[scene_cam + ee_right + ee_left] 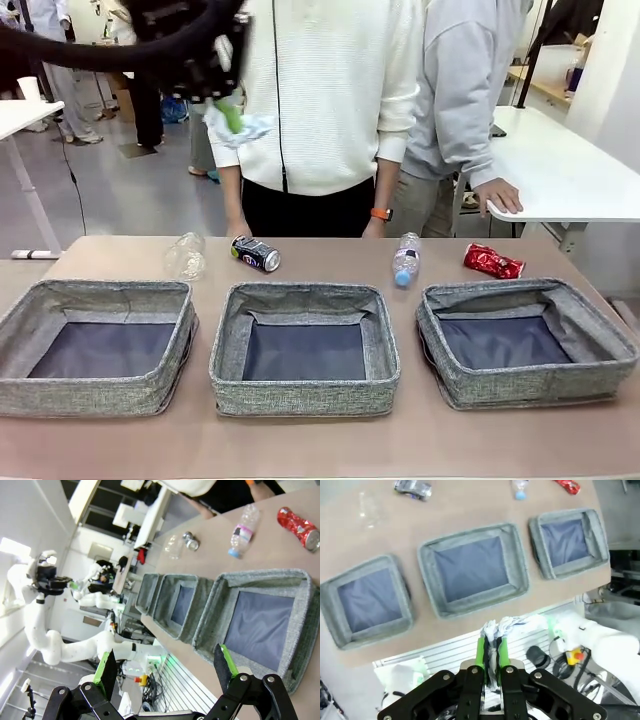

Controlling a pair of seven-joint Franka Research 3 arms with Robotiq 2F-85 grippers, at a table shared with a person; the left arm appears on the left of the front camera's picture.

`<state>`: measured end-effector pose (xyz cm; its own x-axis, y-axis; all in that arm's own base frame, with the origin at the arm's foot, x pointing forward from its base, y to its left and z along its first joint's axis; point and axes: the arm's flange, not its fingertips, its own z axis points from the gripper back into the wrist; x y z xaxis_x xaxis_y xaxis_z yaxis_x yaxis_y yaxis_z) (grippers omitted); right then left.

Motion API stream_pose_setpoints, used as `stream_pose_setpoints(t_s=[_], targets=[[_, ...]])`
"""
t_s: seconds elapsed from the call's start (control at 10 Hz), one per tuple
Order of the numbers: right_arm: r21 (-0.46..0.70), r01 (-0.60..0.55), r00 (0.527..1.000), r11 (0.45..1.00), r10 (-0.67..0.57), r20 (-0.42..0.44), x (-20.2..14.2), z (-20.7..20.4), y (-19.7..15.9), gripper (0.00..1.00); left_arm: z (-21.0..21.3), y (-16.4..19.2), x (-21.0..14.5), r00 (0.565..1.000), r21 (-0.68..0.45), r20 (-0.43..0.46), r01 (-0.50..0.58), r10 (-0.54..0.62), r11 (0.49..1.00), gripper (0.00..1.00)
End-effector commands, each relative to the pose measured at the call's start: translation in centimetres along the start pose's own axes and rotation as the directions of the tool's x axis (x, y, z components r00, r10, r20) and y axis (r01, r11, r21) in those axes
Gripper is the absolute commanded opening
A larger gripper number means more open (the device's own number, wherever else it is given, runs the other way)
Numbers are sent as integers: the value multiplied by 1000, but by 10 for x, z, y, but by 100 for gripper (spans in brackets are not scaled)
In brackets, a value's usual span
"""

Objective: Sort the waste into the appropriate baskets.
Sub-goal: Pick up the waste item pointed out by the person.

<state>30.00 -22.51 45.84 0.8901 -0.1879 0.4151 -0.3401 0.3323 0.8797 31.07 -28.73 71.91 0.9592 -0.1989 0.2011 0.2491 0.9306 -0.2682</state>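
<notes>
Three grey woven-fabric baskets stand in a row along the near side of the worktop (320,445): the left basket (100,292), the middle basket (305,293) and the right basket (520,292), each with its dark lining showing.

Beyond them, along the far side, the rest of the waste lies in a loose line. A crushed clear bottle (186,256) lies behind the left basket, with a dark blue can (256,253) near it on its side. A clear plastic bottle with pink label (406,260) lies between the middle and right baskets, its blue cap towards them. A crushed red can (493,262) lies behind the right basket.

High above the worktop, in front of a person in a white top (330,100), the left hand (491,647) is clenched on a crumpled white tissue (512,625), which bunches out past its green pads.

The right hand (165,662) is released, fingers wide apart, off the worktop's near edge beside the right basket.
</notes>
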Motion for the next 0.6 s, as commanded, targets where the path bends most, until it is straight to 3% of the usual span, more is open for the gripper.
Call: stream_pose_setpoints(t_s=[0.0,0.2,0.5], targets=[[17,-26,1000,1000,25,17,3,-1,1,100,-5,-29,14,1000,16,13,-23,23,1000,10],[17,-26,1000,1000,25,17,3,-1,1,100,-6,-52,13,997,-8,74,5,-4,1000,10],[17,-26,1000,1000,25,17,3,-1,1,100,-9,-57,13,999,-14,49,-4,5,1000,10]])
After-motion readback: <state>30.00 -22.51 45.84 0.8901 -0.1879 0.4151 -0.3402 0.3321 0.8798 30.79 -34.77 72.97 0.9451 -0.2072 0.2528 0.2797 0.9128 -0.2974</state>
